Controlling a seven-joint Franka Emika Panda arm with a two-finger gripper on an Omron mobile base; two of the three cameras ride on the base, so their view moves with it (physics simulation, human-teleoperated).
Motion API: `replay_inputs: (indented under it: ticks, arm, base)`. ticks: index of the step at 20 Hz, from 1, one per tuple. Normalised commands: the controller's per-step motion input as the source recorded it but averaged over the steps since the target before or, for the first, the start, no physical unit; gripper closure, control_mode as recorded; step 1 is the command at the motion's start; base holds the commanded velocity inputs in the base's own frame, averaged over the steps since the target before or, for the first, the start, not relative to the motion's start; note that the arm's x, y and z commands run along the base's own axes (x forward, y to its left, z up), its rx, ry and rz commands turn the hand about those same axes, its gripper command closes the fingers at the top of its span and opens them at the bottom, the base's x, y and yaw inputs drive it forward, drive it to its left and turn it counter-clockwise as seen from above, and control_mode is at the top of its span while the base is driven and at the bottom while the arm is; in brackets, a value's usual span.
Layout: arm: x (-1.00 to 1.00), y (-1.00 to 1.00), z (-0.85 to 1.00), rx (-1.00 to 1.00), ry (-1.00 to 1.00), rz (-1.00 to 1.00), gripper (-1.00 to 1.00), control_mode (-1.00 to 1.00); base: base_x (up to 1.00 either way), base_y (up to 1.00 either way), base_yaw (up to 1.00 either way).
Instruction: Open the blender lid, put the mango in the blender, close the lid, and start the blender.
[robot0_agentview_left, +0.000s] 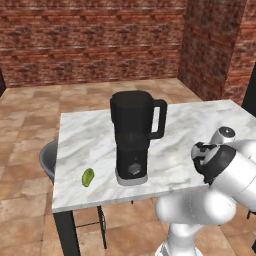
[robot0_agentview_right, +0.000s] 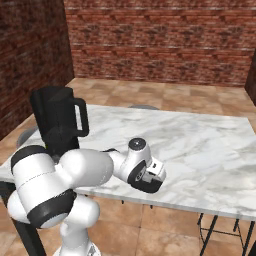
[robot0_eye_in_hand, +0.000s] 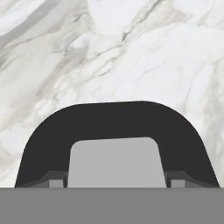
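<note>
The black blender (robot0_agentview_left: 132, 140) (robot0_agentview_right: 57, 125) stands upright on the marble table, its loop handle pointing right. The mango (robot0_agentview_left: 88, 177), small and yellow-green, lies near the table's front left edge, left of the blender base. In the hand view, the blender lid (robot0_eye_in_hand: 113, 122) sits right at my gripper (robot0_eye_in_hand: 116, 181), whose two fingertips (robot0_eye_in_hand: 56, 179) flank the lid's light grey centre cap. In the right base view, my gripper (robot0_agentview_right: 150, 179) hangs low over the table's front edge, right of the blender, with the black lid (robot0_agentview_right: 148, 187) beneath it.
The marble table (robot0_agentview_left: 200, 125) stretches to the right of the blender, with bare surface under the lid. A grey round seat (robot0_agentview_left: 47, 160) stands at the table's left side. Brick walls close the room behind and to the right.
</note>
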Motion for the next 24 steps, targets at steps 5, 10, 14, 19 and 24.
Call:
replay_inputs:
  ticks: [5,10,14,19,24]
  arm:
    - [0.07,0.05,-0.36,0.00,0.01,-0.01,-1.00,-1.00]
    - [0.00,0.00,-0.12,0.00,0.00,-0.02,-1.00,-1.00]
    - [0.00,0.00,0.05,0.00,-0.03,0.00,-1.00,-1.00]
    - [-0.02,0.00,0.46,0.00,-0.08,0.00,-1.00,-1.00]
    - [-0.12,0.00,0.85,0.00,-0.17,0.00,-1.00,-1.00]
  base:
    - [0.00,0.00,0.00]
    - [0.00,0.00,0.00]
    - [0.00,0.00,0.00]
    - [0.00,0.00,0.00]
    - [0.00,0.00,0.00]
